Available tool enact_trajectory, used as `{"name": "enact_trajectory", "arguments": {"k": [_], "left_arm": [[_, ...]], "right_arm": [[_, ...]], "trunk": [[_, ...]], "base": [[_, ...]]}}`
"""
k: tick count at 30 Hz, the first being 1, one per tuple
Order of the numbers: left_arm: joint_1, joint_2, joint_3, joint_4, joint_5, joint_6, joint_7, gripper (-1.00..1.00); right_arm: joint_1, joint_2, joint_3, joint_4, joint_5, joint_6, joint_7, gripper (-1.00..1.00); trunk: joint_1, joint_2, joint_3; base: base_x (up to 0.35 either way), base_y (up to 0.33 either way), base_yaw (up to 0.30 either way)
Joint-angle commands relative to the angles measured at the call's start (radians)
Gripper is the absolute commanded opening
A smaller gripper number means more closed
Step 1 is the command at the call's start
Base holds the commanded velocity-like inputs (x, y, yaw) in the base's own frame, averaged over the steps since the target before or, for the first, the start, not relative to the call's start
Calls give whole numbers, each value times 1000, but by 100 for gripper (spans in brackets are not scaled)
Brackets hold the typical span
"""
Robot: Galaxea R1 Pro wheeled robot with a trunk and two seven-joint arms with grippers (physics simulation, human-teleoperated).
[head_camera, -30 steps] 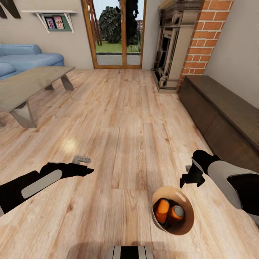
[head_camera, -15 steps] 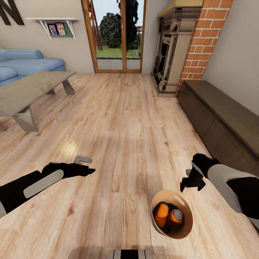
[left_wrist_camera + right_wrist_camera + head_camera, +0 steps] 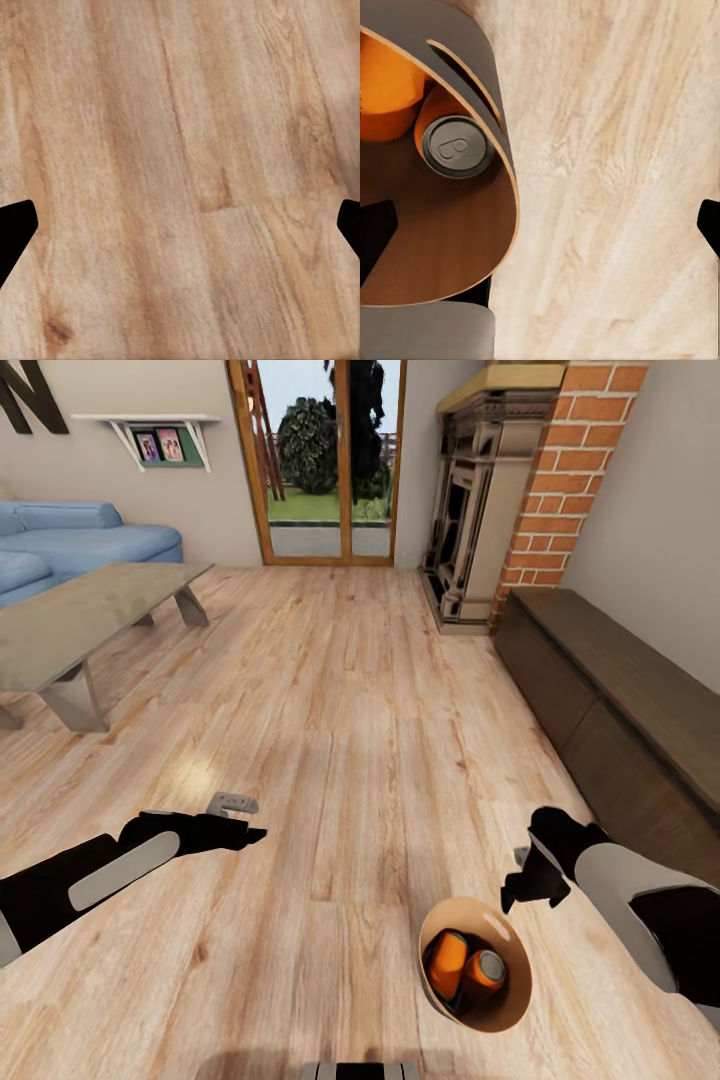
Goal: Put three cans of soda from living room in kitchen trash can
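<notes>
Two orange soda cans lie inside the trash can, which sits on the wood floor just beside my right gripper. Both its jaws and my left gripper's are spread, holding nothing.

The light wood plank floor bears the bin.

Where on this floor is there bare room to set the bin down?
The wide wood plank floor between the grey low coffee table and the long dark low cabinet is bare. It is crowded near the right tool, where the round tan bin holds orange soda cans.
</notes>
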Motion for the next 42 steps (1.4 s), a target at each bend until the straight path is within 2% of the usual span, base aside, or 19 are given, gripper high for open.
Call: {"name": "enact_trajectory", "arguments": {"k": [1, 2, 5, 10, 14, 24, 28, 34, 42], "left_arm": [[0, 0, 0, 0, 0, 0, 0, 100], [0, -1, 0, 0, -1, 0, 1, 100], [0, -2, 0, 1, -1, -1, 2, 100], [4, -2, 0, 1, -1, -1, 6, 100], [16, -3, 0, 0, -1, -2, 6, 100], [22, -10, 0, 22, 0, -2, 6, 100], [25, -21, 0, 57, -1, -7, 4, 100], [88, -28, 0, 106, -3, -59, 2, 100], [154, -30, -1, 198, -4, -156, 0, 100]], "right_arm": [[12, 0, 0, -18, 0, 0, -2, 100], [38, -1, -1, -56, 0, 0, -12, 100], [65, -1, -1, -94, 1, 0, -27, 100], [134, 1, -4, -223, 1, 0, -55, 100], [177, 1, -7, -276, 0, 0, -61, 100], [242, 0, -8, -335, 0, 0, -65, 100], [308, 0, -9, -426, 0, 0, -67, 100], [404, -1, -11, -534, 1, 0, -89, 100], [499, -8, -14, -577, 0, 0, -169, 100]], "trunk": [[-4, 7, 3], [-8, 14, 6], [-19, 35, 16], [-38, 70, 31], [-54, 98, 44], [-92, 168, 75], [-107, 196, 88], [-130, 238, 107], [-161, 294, 132]], "base": [[0, 0, 0], [0, 0, 0], [0, 0, 0], [0, 0, 0], [0, 0, 0], [0, 0, 0], [0, 0, 0], [0, 0, 0], [0, 0, 0]]}}
